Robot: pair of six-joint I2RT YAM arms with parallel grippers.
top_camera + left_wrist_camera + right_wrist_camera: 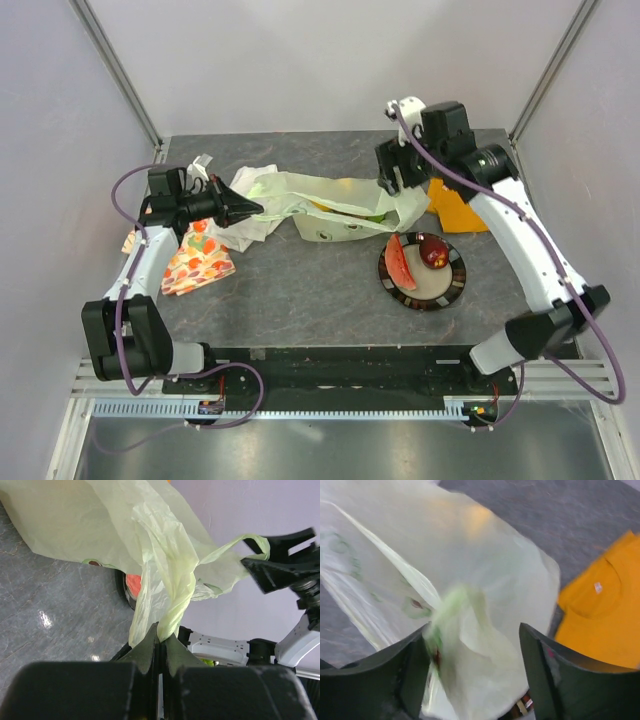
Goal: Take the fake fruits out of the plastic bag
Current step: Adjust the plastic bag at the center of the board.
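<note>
The pale green plastic bag [335, 208] lies stretched across the table's middle, with yellow and green fruit shapes showing through its right part. My left gripper [252, 209] is shut on the bag's twisted left end [170, 615]. My right gripper [390, 182] is open, its jaws wide apart around the bag's right end [480, 630]; the film lies between the fingers [547, 675]. A red slice [399, 260] and a dark red fruit [434, 250] lie on a round plate [448, 290].
An orange cloth [455, 208] lies behind the plate, also in the right wrist view [605, 610]. A cloth printed with fruits [195, 262] lies at the left. White cloth [250, 180] sits behind the bag's left end.
</note>
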